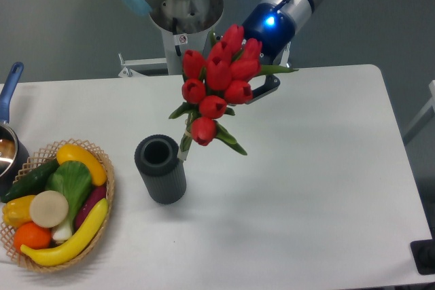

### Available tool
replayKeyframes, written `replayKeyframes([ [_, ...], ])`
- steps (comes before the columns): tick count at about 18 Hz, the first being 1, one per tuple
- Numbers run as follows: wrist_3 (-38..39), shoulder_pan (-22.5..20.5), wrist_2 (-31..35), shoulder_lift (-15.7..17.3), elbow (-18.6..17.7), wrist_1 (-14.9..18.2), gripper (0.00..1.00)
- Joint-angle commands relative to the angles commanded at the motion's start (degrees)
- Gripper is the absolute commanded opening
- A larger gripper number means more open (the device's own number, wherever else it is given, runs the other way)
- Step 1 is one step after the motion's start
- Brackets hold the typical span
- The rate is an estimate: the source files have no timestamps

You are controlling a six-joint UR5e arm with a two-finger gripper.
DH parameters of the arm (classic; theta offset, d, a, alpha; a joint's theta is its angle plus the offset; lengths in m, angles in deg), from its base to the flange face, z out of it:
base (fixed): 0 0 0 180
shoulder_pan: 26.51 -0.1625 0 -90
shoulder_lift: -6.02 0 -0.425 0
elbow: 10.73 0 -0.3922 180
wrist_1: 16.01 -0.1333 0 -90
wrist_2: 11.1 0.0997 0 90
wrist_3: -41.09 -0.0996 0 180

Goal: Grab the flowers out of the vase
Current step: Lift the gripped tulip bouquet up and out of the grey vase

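From my remote seat I saw the arm reaching in over the worktop's (pixel 319 168) far edge, its wrist angled down and toward the left, blue light lit. The gripper (pixel 262 86) sat mostly hidden behind the flowers (pixel 219 89); it appeared clamped on the bunch, which hung in the air, clear of the vase (pixel 160 169), blooms up and stem ends just beside the vase's mouth. The vase stood upright left of the worktop's centre. A wicker basket (pixel 56 205) of produce rested at the near left corner, a blue-handled pot (pixel 9 137) on the left edge.
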Motion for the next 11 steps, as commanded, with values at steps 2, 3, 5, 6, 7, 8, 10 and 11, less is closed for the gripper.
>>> replayKeyframes([
  [2, -0.09, -0.17, 0.0, -0.96, 0.78, -0.26, 0.43],
  [3, -0.26, -0.44, 0.09, -1.58, 1.31, -0.27, 0.43],
  [5, -0.44, -0.35, 0.35, -3.16, 2.71, -0.35, 0.44],
  [6, -0.44, -0.26, 0.35, -3.95, 3.59, -0.35, 0.44],
  [7, -0.44, -0.26, 0.44, -4.74, 4.3, -0.35, 0.44],
  [8, -0.44, -0.26, 0.53, -5.27, 4.65, -0.53, 0.44],
  [10, -0.62, -0.61, 0.53, -5.45, 4.66, -0.7, 0.44],
  [11, -0.79, -1.14, 0.62, -5.45, 4.57, -0.7, 0.44],
])
